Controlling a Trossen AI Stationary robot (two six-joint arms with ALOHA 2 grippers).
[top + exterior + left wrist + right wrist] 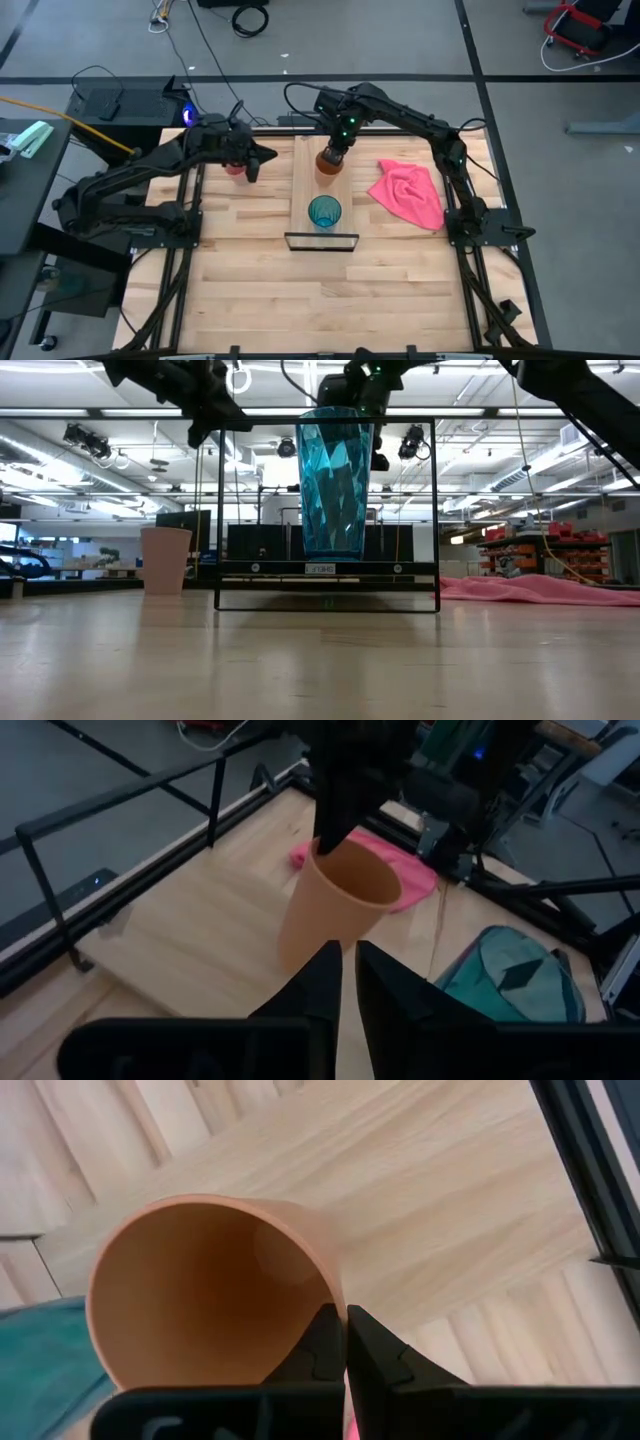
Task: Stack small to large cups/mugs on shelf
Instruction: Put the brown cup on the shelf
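Note:
The shelf (325, 185) is a light-wood plank with a black frame at its near end, lying on the table's middle. The teal cup (324, 212) stands upright on it near the frame. It also shows in the low view (335, 480). My right gripper (336, 150) is shut on the orange cup (328, 166) over the plank's far part. The pink cup (165, 560) stands on the table left of the shelf. My left gripper (257, 160) is part open and empty, above the pink cup and to its right, pointing toward the orange cup (335, 910). My right gripper holds the orange cup by its rim (325, 1295), with one finger inside the cup and one outside (375, 1345). The fingers (330, 820) come from above, pointing down. The cup hangs tilted below them, mouth up. I cannot tell whether its base touches the plank.
A crumpled pink cloth (410, 192) lies on the table right of the shelf. Black rails (190, 210) run along the table's left and right sides. The near half of the table (320, 300) is bare wood.

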